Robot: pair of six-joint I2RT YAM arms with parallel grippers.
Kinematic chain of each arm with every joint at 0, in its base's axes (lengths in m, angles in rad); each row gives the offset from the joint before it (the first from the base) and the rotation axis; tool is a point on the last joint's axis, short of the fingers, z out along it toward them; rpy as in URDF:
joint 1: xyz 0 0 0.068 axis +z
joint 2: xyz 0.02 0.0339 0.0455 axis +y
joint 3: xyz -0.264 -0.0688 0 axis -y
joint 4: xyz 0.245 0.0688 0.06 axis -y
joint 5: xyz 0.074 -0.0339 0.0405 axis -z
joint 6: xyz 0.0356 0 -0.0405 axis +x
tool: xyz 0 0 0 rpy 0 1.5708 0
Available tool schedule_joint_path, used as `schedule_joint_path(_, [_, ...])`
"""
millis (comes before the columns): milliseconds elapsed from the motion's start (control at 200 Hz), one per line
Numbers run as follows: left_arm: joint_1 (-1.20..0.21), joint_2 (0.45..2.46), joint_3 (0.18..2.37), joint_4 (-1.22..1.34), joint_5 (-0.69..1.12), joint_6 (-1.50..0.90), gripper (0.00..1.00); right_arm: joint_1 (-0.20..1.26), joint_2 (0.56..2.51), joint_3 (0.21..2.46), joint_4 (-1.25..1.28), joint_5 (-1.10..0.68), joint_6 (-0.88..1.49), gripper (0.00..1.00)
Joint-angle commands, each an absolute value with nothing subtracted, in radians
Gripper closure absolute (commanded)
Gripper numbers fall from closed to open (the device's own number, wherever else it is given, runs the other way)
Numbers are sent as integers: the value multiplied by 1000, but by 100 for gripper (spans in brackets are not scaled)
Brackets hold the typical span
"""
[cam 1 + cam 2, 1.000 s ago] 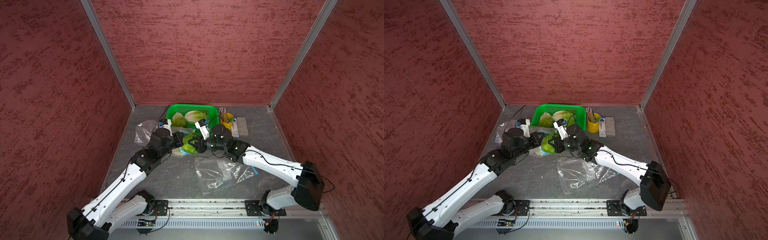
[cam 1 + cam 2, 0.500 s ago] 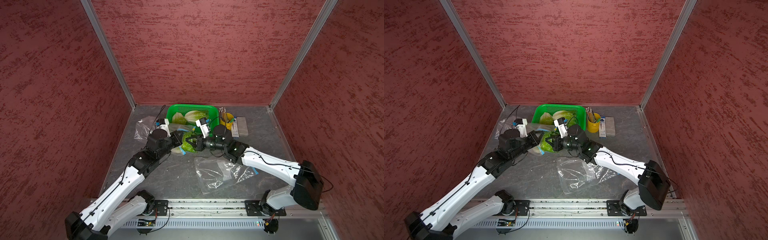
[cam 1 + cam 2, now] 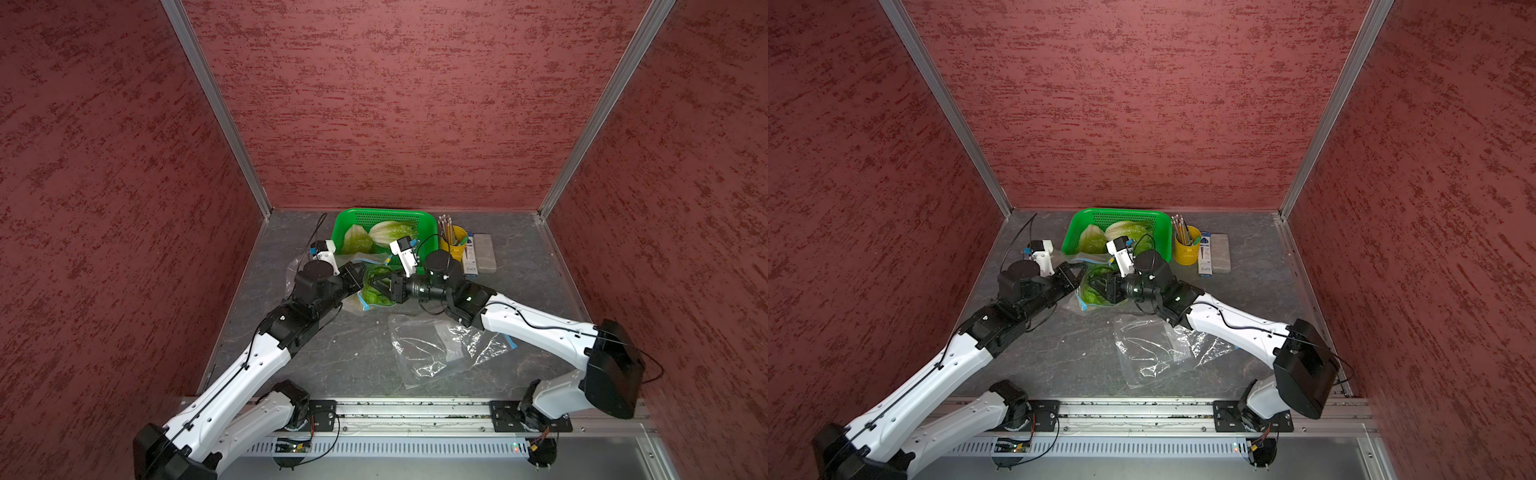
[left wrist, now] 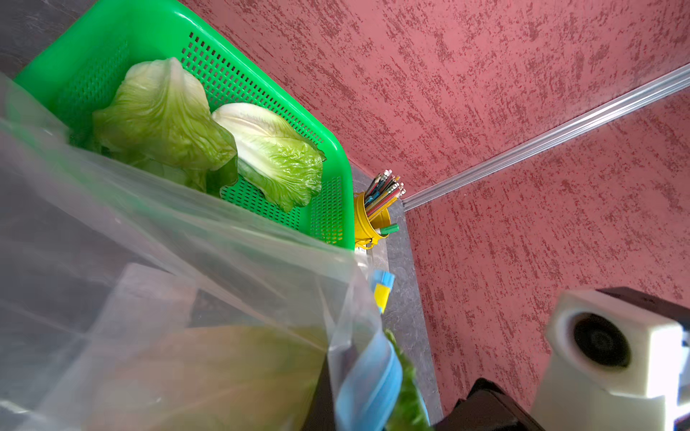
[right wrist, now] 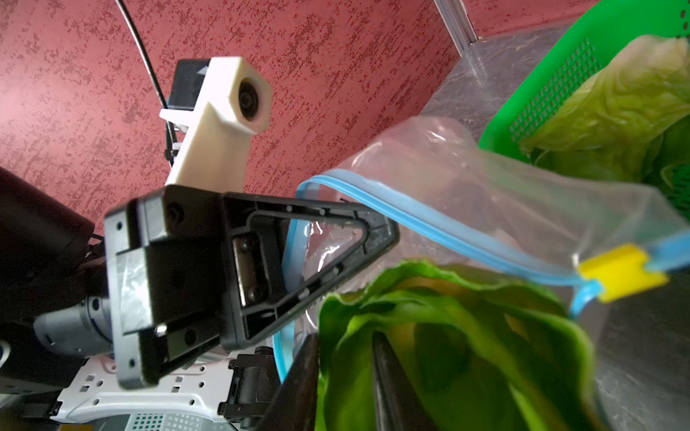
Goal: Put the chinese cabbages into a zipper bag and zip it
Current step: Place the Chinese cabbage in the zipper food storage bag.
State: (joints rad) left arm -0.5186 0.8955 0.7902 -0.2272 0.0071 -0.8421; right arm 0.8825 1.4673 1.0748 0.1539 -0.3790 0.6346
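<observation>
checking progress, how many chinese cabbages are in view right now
3 chinese cabbages: one beside another in the green basket; the third partly inside the zipper bag. None seems hidden.

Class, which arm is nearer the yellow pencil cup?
Right. The right arm has its wrist right beside the pencil cup; the left arm is farther off, across the bag.

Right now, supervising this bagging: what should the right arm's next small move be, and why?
Probably open the right fingers and back out: the cabbage sits in the mouth of the zipper bag, which the left fingers hold open by the rim.
</observation>
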Motion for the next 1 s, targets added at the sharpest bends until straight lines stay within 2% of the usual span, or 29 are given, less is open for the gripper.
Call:
schedule_joint_path(0, [-499, 873, 782, -172, 43, -873, 100, 881, 1398, 1125, 105, -358, 600, 69])
schedule_joint_path(195, [-483, 860, 766, -154, 55, -897, 100, 864, 1307, 1120, -6, -269, 604, 53])
schedule_joint_path(421, [-471, 853, 762, -157, 46, -905, 100, 798, 1246, 1059, -192, -114, 666, 50])
schedule_joint_path(711, [-464, 844, 753, -153, 42, -923, 100, 746, 1221, 885, -152, -171, 767, 53])
schedule_joint_path(997, [-464, 837, 733, -121, 38, -957, 100, 746, 1305, 782, 121, -402, 829, 58])
